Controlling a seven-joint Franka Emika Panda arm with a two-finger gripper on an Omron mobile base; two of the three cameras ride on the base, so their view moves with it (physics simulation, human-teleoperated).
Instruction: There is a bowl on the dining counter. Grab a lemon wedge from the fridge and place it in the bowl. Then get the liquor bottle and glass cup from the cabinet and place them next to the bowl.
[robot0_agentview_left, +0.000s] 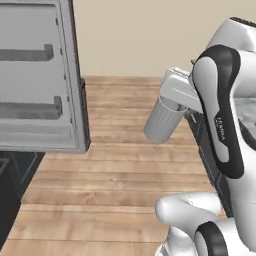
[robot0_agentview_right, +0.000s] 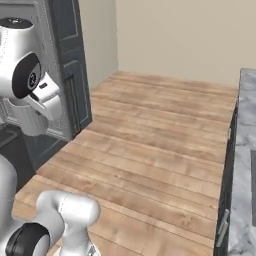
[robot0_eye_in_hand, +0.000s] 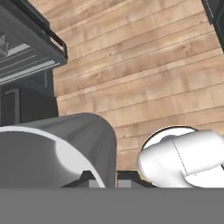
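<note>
The fridge's open door fills the left of the left base view, its pale inner side with two shelf bins facing me. That door stands at the left of the right base view, behind my arm, and its bins sit at the upper left of the hand view. My gripper points down at the wooden floor; the dark fingertips hold a large grey cylinder. The bowl, lemon wedge, liquor bottle and cabinet are out of view.
Bare wooden floor stretches ahead to a beige wall. A marble-topped counter with a dark front and a silver handle runs along the right. Dark units stand low on the left under the door.
</note>
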